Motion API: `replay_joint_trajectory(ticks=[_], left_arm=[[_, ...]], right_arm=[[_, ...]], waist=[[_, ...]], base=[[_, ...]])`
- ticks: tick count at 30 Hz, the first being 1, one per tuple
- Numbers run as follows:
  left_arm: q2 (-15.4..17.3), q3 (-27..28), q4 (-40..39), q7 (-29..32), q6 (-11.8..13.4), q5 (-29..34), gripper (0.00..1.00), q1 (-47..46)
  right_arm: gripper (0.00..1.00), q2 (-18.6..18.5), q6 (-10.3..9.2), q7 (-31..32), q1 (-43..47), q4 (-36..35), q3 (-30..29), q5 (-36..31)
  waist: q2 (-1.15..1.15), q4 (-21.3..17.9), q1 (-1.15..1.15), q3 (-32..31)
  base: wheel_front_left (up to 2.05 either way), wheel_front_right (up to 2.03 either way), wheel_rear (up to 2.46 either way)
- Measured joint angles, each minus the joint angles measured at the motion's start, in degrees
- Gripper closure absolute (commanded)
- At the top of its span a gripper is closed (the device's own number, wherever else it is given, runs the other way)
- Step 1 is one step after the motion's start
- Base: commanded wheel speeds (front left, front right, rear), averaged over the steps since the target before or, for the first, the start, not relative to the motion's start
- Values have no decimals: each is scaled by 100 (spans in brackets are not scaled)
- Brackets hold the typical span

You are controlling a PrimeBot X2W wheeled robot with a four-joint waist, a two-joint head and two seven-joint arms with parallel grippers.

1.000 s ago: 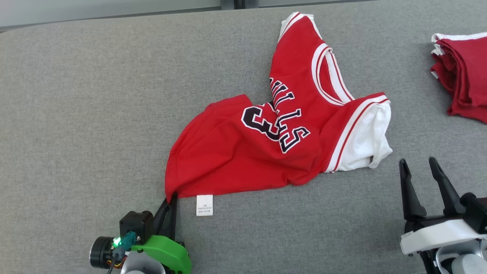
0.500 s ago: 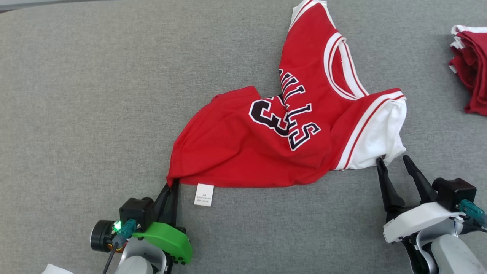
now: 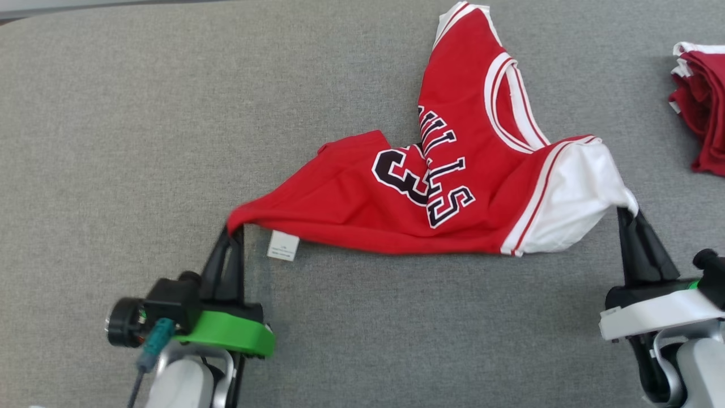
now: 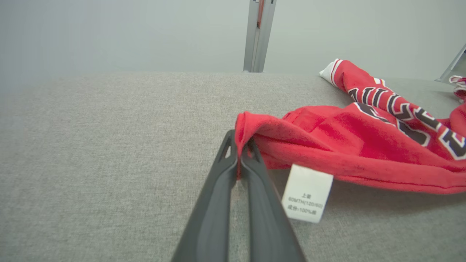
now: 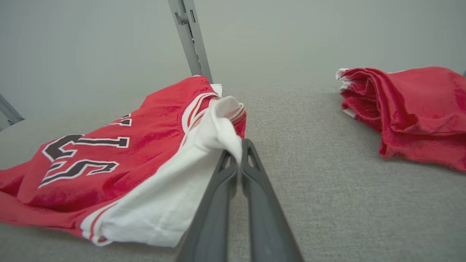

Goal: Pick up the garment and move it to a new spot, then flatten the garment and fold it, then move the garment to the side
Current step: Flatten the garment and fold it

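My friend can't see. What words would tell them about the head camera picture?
Two grippers pinch a crumpled red and white jersey on a grey surface: the left gripper holds its red corner, the right gripper its white end. Folded red clothes lie at the far right.

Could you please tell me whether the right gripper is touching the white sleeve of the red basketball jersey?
Touching. The right wrist view shows the right gripper pinched shut on the bunched white sleeve of the red basketball jersey.
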Motion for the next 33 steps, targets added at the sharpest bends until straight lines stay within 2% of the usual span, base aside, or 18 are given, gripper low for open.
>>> replay_joint_trajectory(ticks=[10, 16, 19, 26, 29, 33], left_arm=[[363, 268, -2370, -27, 93, 354, 100, -459], [582, 422, -3300, 249, 93, 530, 100, -1291], [684, 527, -3599, 448, 85, 547, 100, -1741], [827, 586, -3705, 962, -41, 480, 100, -2616], [832, 578, -3375, 1106, -87, 355, 100, -2893], [749, 570, -2434, 1106, -177, 178, 100, -3507]], right_arm=[[100, -438, 1, 107, -289, -1793, -563, -370], [100, -857, 1, 579, -979, -2864, -1061, -482], [100, -1084, 2, 840, -1388, -3172, -1248, -446], [100, -1488, 2, 1277, -2314, -3131, -1200, -81], [100, -1558, 1, 1346, -2643, -2794, -1076, 107], [100, -1608, 1, 1338, -3299, -2062, -717, 367]], waist=[[0, -106, 0, -450], [0, -143, 0, -763], [0, -164, 0, -875], [0, -251, 0, -872], [0, -259, 0, -754], [0, -267, 0, -516]], base=[[0, 0, 0], [0, 0, 0], [0, 0, 0], [0, 0, 0], [0, 0, 0], [0, 0, 0]])
